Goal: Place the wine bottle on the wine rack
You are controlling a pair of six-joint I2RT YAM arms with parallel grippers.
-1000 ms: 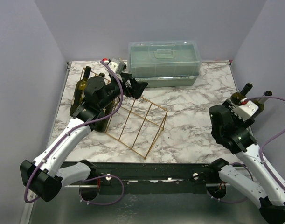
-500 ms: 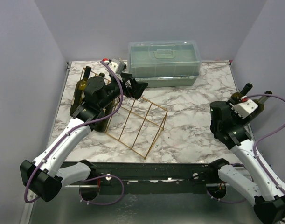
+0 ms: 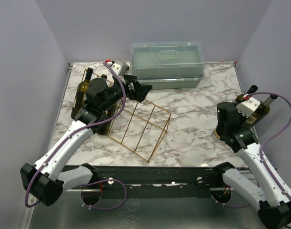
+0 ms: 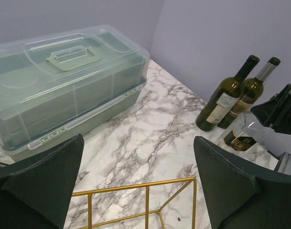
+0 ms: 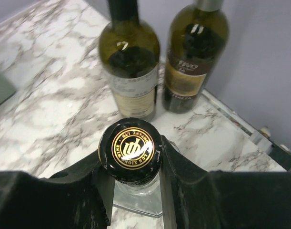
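Barely started imo: right gripper (image 5: 132,164) clamps the wine bottle (image 5: 131,147) by its cap, well apart from the wine rack (image 4: 135,187). Left gripper (image 3: 139,90) hangs wide open and empty above it.

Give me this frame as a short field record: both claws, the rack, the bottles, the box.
left claw: open, empty, above far edge of wine rack
right claw: shut on black cap of clear bottle
clear bottle: upright on the table, right side
wine rack: on the table, left of centre
green bottles: two, upright beside the right wall
rack bottles: two at the rack's left end, partly hidden
green box: lid on, far centre
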